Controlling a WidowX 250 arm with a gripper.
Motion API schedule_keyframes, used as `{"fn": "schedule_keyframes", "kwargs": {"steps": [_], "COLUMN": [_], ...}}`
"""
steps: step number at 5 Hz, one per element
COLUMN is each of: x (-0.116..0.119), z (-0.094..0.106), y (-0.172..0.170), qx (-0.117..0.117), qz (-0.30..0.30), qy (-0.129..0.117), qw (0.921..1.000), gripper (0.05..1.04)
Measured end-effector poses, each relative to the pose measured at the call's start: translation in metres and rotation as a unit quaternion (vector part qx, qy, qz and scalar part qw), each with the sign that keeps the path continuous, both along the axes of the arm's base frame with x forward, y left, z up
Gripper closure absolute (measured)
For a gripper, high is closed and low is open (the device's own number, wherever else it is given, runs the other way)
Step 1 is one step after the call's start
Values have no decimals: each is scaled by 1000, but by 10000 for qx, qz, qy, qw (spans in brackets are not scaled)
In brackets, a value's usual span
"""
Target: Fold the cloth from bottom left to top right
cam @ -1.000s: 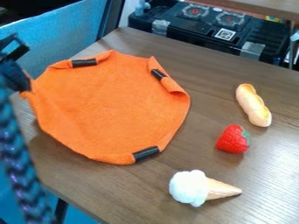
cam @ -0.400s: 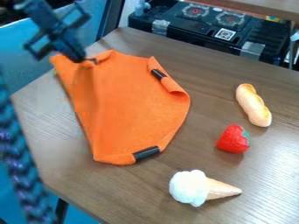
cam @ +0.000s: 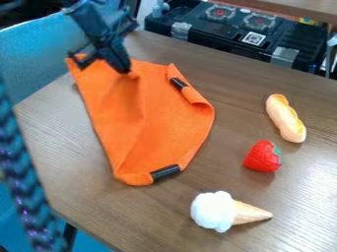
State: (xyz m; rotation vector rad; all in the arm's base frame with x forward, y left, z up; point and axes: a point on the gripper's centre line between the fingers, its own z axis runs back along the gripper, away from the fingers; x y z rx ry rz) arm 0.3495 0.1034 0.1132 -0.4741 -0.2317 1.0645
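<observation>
Directly beneath the black pincer [cam: 123, 72], one orange cloth [cam: 164, 115] is lying on the brown table [cam: 56, 162], its bulk spreading below and to the pincer's right in the view, one corner showing to the left. The pincer is clamping a bunched part of the cloth near its upper edge. Of two dark bands, one [cam: 178, 83] is sitting right of the pincer, the other [cam: 164, 172] well below.

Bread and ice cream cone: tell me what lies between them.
The red strawberry lies between the bread and the ice cream cone, seen in the camera view.
</observation>
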Motion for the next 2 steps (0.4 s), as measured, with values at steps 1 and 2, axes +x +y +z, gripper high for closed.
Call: {"fn": "schedule_keyframes", "kwargs": {"steps": [1,2], "x": [22,40], "z": [0,0], "y": [-17,-27], "qx": [25,-34], "qz": [108,247], "qy": [23,79], "qw": [9999,9997], "gripper": [1031,1031]}}
